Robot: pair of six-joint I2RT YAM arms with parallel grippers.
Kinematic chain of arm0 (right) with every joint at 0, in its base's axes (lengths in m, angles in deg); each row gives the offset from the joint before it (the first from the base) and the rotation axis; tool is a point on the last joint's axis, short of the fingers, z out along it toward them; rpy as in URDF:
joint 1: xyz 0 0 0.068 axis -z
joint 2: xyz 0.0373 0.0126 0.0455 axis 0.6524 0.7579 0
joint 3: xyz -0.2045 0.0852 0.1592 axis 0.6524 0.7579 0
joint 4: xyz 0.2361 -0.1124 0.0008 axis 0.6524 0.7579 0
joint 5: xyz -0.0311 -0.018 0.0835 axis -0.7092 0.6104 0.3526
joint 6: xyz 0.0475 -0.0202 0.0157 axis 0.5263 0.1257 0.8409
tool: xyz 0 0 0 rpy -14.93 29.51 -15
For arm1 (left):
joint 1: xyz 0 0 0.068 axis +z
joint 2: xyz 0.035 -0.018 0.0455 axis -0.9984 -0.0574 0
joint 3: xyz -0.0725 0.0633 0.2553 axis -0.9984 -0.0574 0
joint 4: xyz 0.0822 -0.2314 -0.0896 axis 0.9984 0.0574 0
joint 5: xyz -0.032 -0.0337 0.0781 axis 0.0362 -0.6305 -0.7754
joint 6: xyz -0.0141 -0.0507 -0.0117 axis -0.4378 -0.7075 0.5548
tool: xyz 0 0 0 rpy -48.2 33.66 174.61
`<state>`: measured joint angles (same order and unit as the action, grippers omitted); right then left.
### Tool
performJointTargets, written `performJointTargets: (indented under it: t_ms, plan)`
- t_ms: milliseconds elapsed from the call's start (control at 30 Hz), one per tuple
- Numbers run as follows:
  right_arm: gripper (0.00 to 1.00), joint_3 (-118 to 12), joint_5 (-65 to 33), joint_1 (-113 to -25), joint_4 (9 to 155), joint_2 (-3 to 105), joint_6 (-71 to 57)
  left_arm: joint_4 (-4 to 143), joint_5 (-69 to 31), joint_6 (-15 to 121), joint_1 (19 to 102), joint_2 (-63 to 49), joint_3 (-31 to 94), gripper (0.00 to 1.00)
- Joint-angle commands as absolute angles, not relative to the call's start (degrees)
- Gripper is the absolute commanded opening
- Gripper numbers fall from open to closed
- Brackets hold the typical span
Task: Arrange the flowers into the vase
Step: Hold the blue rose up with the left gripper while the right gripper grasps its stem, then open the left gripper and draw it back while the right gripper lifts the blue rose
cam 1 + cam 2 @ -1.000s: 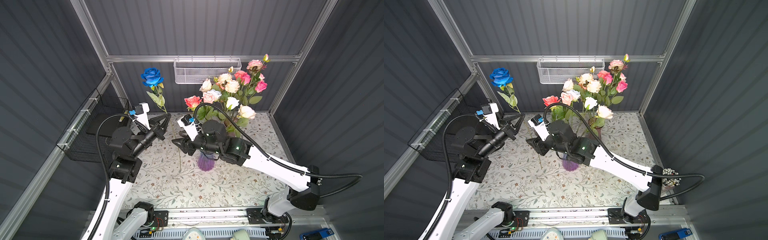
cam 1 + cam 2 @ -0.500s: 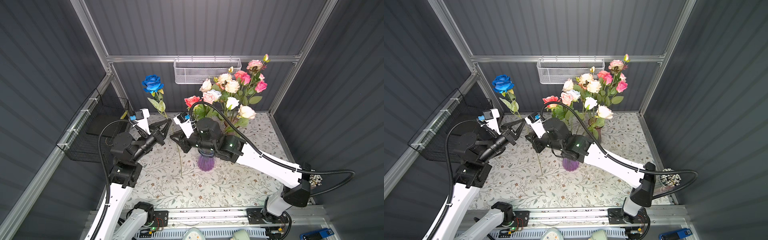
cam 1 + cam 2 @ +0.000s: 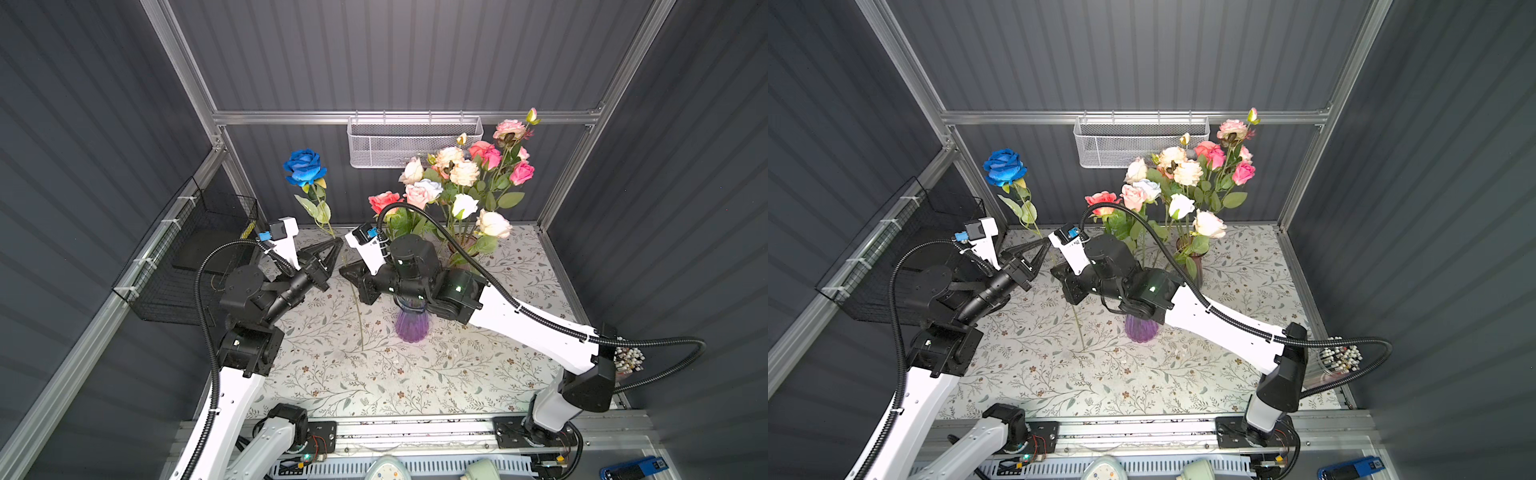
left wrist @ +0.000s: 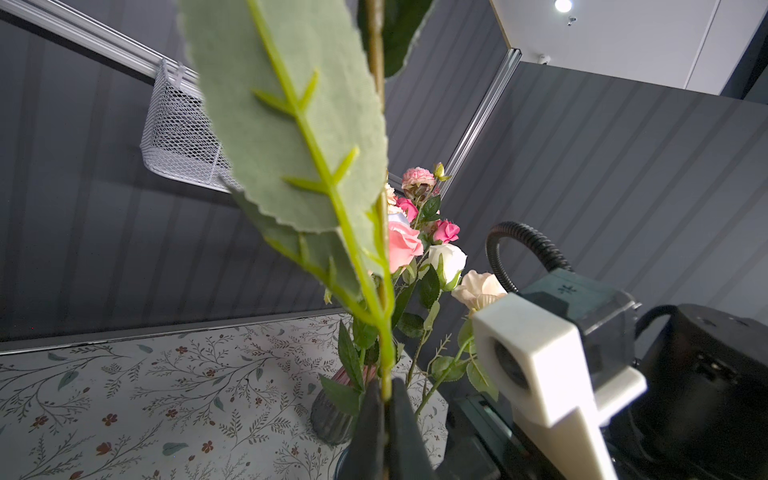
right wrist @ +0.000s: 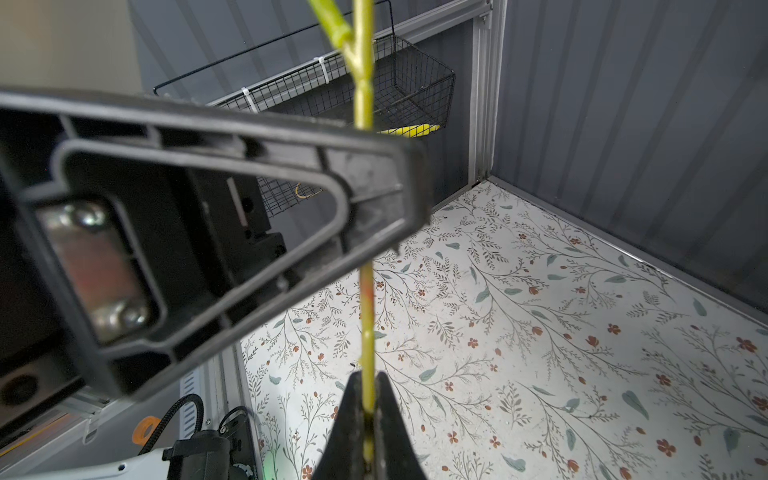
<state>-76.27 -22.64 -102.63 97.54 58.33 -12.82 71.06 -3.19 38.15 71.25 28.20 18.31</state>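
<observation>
Wht mesh basket (image 3: 415, 143), blk wire basket (image 3: 166, 291)

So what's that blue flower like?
The blue rose has a deep blue head, a long thin green stem and cloth-like green leaves under the head. It stands nearly upright, left of the bunch. The left gripper pinches the stem, and the right gripper pinches it just below. Its bottom end hangs in the air, well above the table.
</observation>
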Motion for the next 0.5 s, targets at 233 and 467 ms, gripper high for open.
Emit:
performJointTargets:
  t_ms: [233,467]
  plan:
    - [0.04,-76.72,-22.91,-102.59,96.50,57.57,-12.98,76.59,-6.31,43.14,70.89,31.13,21.55,0.99]
    - [0.05,-74.77,-26.41,-102.60,95.14,52.26,-15.42,83.22,-18.28,47.27,70.89,37.99,21.38,0.99]
